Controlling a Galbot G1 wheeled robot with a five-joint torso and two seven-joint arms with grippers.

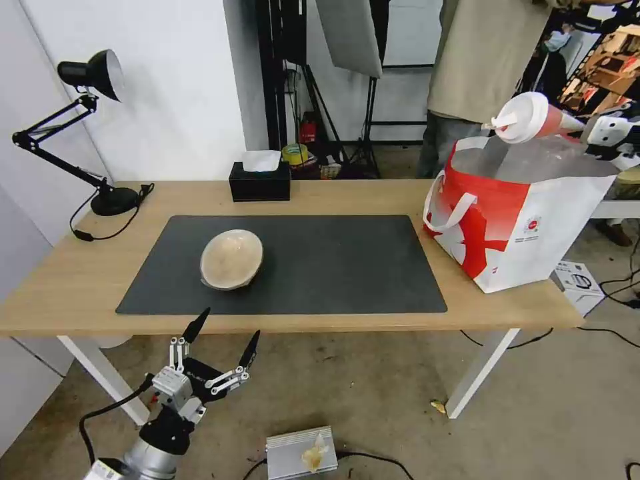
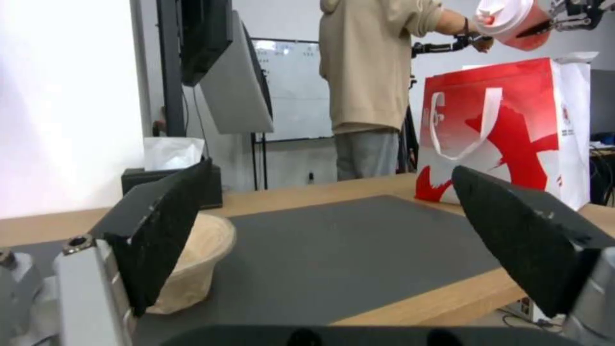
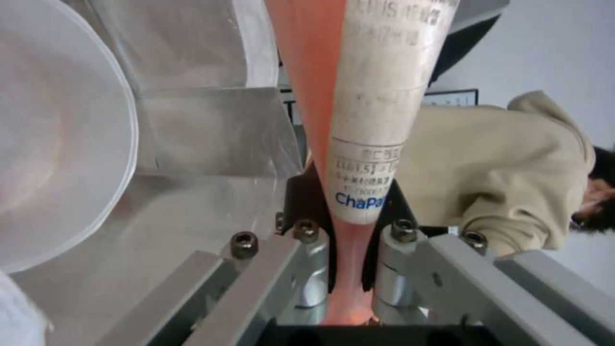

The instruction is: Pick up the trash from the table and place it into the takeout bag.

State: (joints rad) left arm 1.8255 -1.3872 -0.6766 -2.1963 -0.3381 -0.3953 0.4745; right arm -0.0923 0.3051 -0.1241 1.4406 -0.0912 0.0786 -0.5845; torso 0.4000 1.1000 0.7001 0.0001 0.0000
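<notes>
A beige shallow bowl (image 1: 231, 259) (image 2: 192, 259) lies tilted on the dark grey mat (image 1: 333, 267) of the light-wood table (image 1: 80, 280). My left gripper (image 1: 227, 327) (image 2: 339, 230) hangs open in front of the table's front edge, level with the bowl and apart from it. At the table's right end stands the red-and-white takeout bag (image 1: 513, 227) (image 2: 512, 129). Above its open mouth, my right gripper (image 1: 587, 130) (image 3: 346, 206) is shut on the red plastic cup (image 1: 533, 119) (image 2: 512, 21) (image 3: 365, 96), held on its side. A white plastic bowl (image 3: 57, 134) lies inside the bag against the foil lining.
A black tissue box (image 1: 260, 180) sits at the table's back edge and a black desk lamp (image 1: 87, 127) at the back left. A person (image 1: 487, 60) stands behind the bag. On the floor lie a small white box (image 1: 577, 283) and a metal box (image 1: 300, 453).
</notes>
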